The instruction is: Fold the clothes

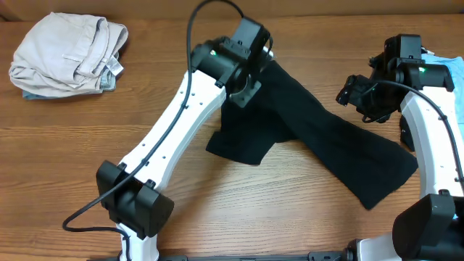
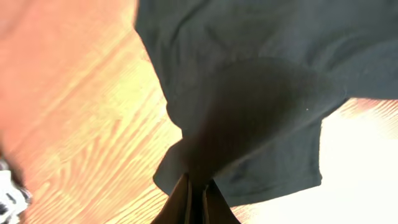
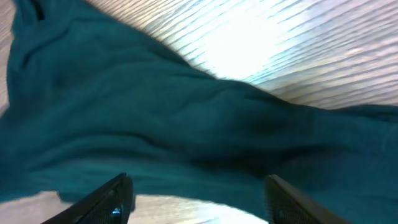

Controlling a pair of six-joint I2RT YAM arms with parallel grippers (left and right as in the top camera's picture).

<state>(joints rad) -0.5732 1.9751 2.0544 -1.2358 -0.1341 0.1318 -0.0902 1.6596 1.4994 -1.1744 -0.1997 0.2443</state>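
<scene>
A black garment (image 1: 326, 141) lies spread on the wooden table, from the top middle down to the right, with one flap at the centre. My left gripper (image 1: 250, 76) is shut on the garment's upper edge and lifts it; the left wrist view shows the cloth (image 2: 249, 99) pinched between the closed fingers (image 2: 198, 196). My right gripper (image 1: 355, 90) is open above the garment's right side. In the right wrist view the cloth (image 3: 155, 124) appears teal, and the fingers (image 3: 199, 199) are wide apart and empty.
A folded beige garment (image 1: 69, 51) with something light blue under it sits at the far left corner. A light blue cloth (image 1: 453, 65) shows at the right edge behind the right arm. The table (image 1: 72, 159) is wood grain.
</scene>
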